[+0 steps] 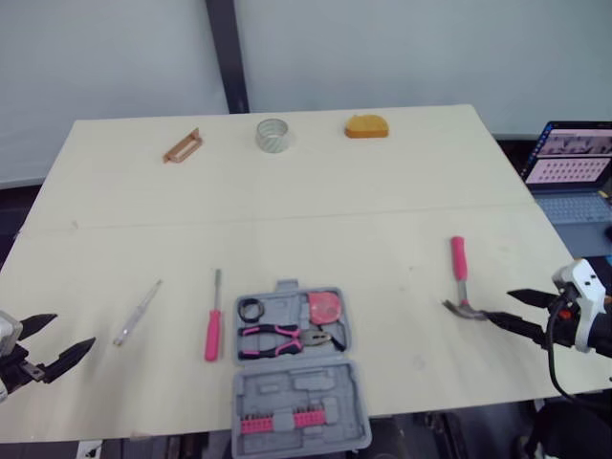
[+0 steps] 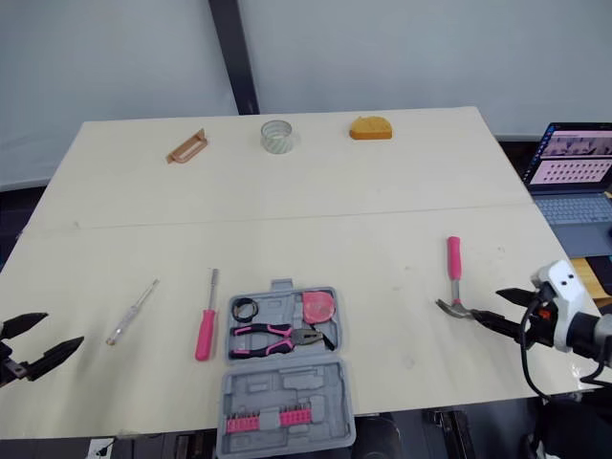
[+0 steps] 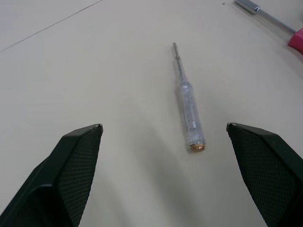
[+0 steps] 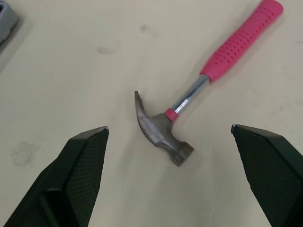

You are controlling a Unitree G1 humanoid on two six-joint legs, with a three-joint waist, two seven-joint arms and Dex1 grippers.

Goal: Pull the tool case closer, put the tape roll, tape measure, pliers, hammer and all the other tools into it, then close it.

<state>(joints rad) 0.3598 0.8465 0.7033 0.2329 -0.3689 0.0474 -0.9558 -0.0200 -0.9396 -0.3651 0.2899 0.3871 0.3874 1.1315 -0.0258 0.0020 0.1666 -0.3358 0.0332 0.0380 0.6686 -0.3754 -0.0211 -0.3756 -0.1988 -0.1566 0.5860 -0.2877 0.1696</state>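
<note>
The grey tool case (image 1: 308, 390) lies open at the table's front centre. Its tray holds pink-handled pliers (image 1: 282, 338), a pink tape measure (image 1: 324, 308) and a small black ring (image 1: 251, 309). Left of the case lie a pink screwdriver (image 1: 213, 327) and a clear test screwdriver (image 3: 188, 111). My left gripper (image 1: 69, 335) is open at the front left, just short of that clear screwdriver's butt end. A pink-handled hammer (image 4: 189, 99) lies at the right. My right gripper (image 1: 502, 306) is open, its tips beside the hammer head. A clear tape roll (image 1: 272, 134) stands at the far edge.
An orange block (image 1: 367, 126) and a brown handle-shaped piece (image 1: 182, 146) also lie along the far edge. A row of pink bits (image 1: 277, 421) sits in the case's lid. An open laptop (image 1: 572, 163) stands off the table's right side.
</note>
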